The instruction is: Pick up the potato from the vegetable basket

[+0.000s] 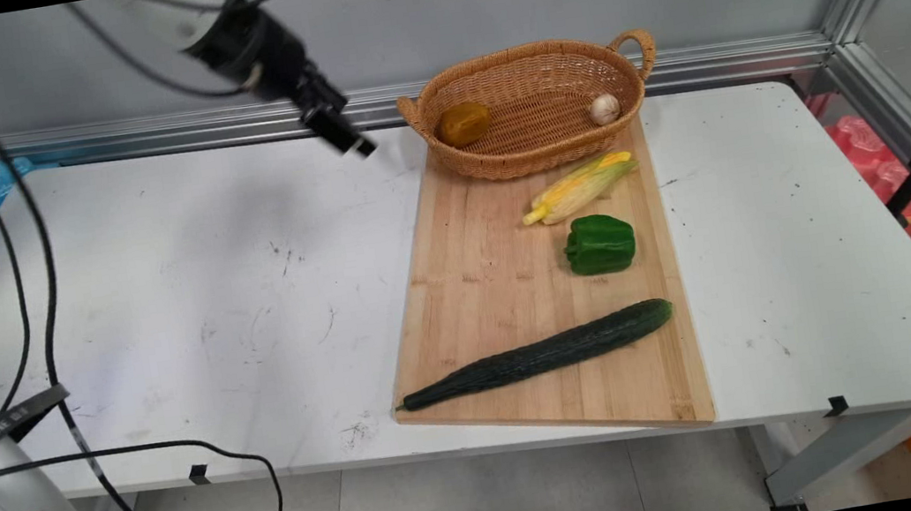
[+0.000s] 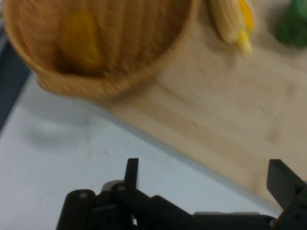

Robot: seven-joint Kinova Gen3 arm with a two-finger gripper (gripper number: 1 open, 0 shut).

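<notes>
Black gripper [image 2: 204, 179] spread, empty, beside wicker basket [image 1: 528, 71]; cucumber [image 1: 536, 355] only in main view

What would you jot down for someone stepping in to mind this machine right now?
Gripper: open, holding nothing, raised above the table just left of the basket.
Basket: at the far end of the cutting board, holding a yellow-brown fruit and a small white bulb.
On the board: corn, green pepper, cucumber along the near end.

board [image 1: 495, 285]: cucumber [image 1: 536, 355], pepper [image 1: 600, 244], corn [image 1: 579, 186] | basket [image 1: 548, 155]: mushroom [image 1: 604, 109]
</notes>
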